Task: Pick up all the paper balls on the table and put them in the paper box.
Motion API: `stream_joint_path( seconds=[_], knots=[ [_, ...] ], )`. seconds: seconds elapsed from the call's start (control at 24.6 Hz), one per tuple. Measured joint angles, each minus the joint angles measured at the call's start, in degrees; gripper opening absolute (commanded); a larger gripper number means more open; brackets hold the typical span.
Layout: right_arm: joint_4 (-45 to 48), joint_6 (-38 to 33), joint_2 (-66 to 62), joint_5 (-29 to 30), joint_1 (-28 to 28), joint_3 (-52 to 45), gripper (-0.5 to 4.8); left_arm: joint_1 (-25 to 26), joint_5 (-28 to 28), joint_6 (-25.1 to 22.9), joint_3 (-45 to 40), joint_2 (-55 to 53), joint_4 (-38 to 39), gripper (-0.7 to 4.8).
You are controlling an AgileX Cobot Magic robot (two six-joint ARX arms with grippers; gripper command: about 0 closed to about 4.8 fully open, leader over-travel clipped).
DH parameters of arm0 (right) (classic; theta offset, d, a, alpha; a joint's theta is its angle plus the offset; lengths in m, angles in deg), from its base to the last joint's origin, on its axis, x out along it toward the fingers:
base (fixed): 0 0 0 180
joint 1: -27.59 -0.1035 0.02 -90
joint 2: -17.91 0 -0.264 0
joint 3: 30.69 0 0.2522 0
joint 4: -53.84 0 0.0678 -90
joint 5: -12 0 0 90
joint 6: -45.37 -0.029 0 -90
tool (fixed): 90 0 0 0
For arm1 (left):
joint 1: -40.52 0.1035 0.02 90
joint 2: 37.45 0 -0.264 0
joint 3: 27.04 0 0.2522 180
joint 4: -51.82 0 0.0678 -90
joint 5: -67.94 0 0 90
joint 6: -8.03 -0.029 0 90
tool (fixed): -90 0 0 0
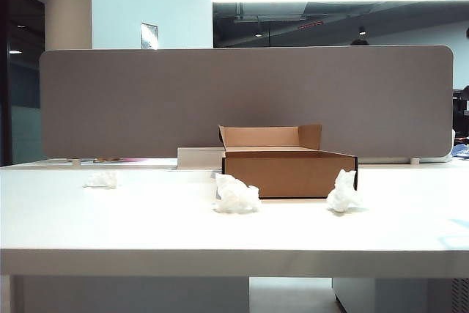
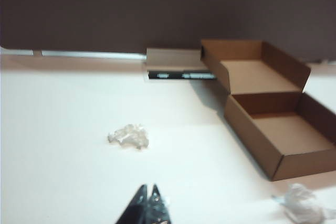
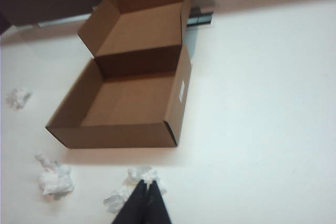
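White desk (image 1: 146, 225) fills the foreground, its thick front edge nearest the exterior camera. Three paper balls lie on it: one at the left (image 1: 102, 179), one in the middle (image 1: 236, 196) just in front of the paper box (image 1: 289, 174), one to the right (image 1: 342, 192) by the box's front corner. The box stands open and empty, back flap upright; a small pale label on one side wall shows in the right wrist view, too blurred to read. Behind it sits a low white block (image 1: 199, 157), then the grey-brown divider panel (image 1: 146, 100).

Left gripper (image 2: 146, 195) hangs over bare desk, fingers pressed together, holding nothing. Right gripper (image 3: 146, 188) hangs above one ball, fingers likewise together, empty.
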Motion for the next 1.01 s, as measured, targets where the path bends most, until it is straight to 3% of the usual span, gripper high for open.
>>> stream_joint_path(
  seconds=[0.2,0.49,0.53,0.61,0.85,1.01],
  knots=[
    [-0.09,0.2,-5.73,0.2,-3.41,2.08,-0.03,0.0,0.74,-2.93,5.53,-10.16,0.0,-0.05],
    [0.17,1.36,-17.73,-0.92,-10.43,7.54,-0.02,0.0,3.56,-3.39,15.87,-28.44,-0.2,0.04],
    [0.22,1.36,-20.7,-1.38,-11.52,9.22,-0.01,0.0,5.62,-3.41,18.32,-32.52,-0.35,0.32],
    [0.11,1.44,-26.38,-1.11,-13.0,12.41,0.04,-0.35,7.15,-3.37,20.76,-37.48,-0.46,1.41],
    [-4.72,1.49,-37.46,-1.42,-12.94,20.65,1.56,-5.31,8.13,-2.69,26.23,-48.19,-0.11,1.73],
    [-6.78,2.91,-42.21,-2.36,-12.9,23.26,2.9,-9.35,8.09,-1.42,29.57,-53.55,-0.09,3.34]
  ],
)
